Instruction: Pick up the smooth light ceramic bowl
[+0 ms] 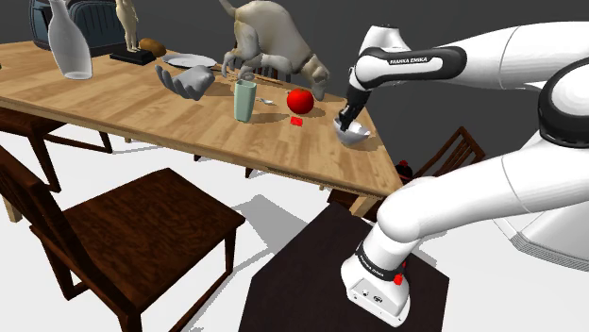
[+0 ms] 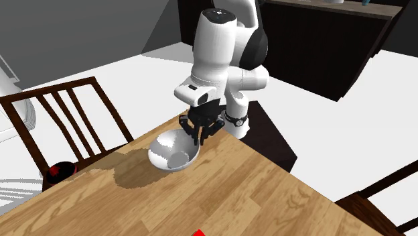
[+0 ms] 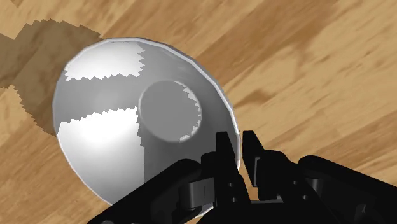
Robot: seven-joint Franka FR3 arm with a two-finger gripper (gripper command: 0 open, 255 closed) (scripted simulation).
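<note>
Item: bowl (image 2: pixel 171 153), pale grey-white, smooth. Loc.: tilted over end of wooden table (image 2: pixel 268 194) nearest the stand, shadow cast beside it. Gripper (image 2: pixel 203 137): fingers (image 3: pixel 224 149) pinched bowl's rim, one inside, one outside. Also on table: red ball (image 1: pixel 300 100), pale cup (image 1: pixel 244 100).

"FRANKA EMIKA" on the arm (image 1: pixel 412 62)

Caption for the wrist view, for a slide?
Black gripper clasping the rim of a pale bowl over a wooden table.
</note>
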